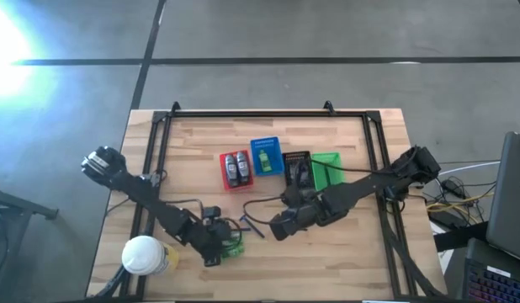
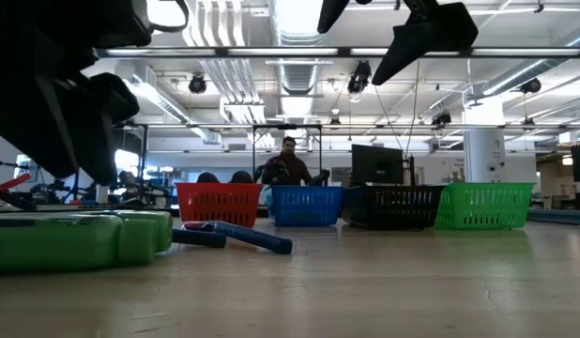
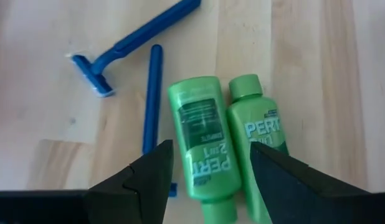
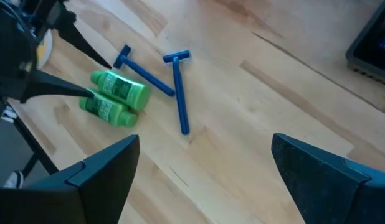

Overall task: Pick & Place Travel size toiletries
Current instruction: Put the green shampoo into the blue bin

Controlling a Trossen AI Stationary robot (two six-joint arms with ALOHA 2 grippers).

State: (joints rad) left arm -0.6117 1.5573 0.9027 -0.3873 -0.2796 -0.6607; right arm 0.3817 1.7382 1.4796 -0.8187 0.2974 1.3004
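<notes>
near front-left edge, left gripper (image 3: 208, 180) part open over green bottles (image 3: 227, 146); right gripper (image 4: 202, 180) wide, mid-table.

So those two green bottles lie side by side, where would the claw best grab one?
Probably across the flat body of the green bottle nearest the blue razors, coming straight down. It lies flat, touching its twin, so one finger must slip into the seam between them. The open left gripper hangs above it; the right gripper waits apart, open.
</notes>
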